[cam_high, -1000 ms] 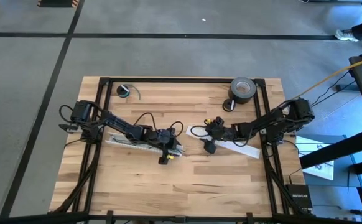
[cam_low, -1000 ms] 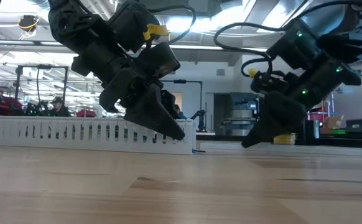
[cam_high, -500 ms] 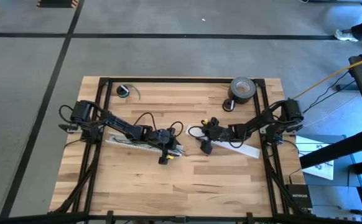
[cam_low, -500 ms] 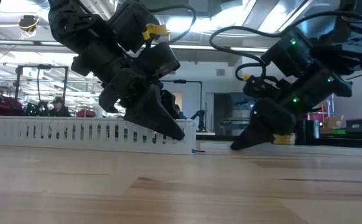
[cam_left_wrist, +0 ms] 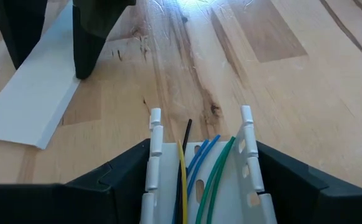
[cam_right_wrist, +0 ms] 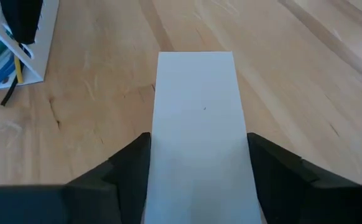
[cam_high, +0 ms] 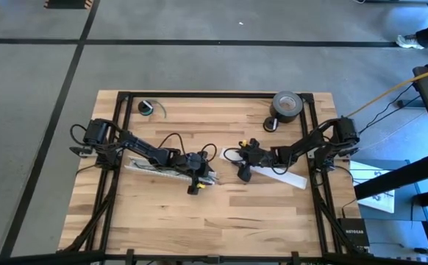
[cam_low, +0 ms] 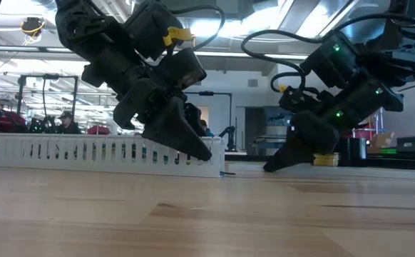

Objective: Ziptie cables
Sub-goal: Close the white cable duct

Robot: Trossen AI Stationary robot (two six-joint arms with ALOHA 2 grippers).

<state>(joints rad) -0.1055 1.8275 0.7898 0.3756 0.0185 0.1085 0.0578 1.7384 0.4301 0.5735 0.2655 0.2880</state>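
Left gripper (cam_high: 199,177) holds the tray (cam_left_wrist: 246,134) by its sides, with the cables (cam_left_wrist: 215,162) inside and not tied yet.
Right gripper (cam_high: 245,173) sits over the strip (cam_right_wrist: 196,112); you cannot tell if it grips. Next, I think, you need a ziptie. Count: one yellow, two blue, two green cables, one black piece (cam_left_wrist: 187,127), one tray, one strip.

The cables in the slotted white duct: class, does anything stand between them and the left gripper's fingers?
Yes. The cables lie inside the slotted white duct, and the left gripper straddles it from outside, so the duct's two side walls stand between the fingers and the cables.
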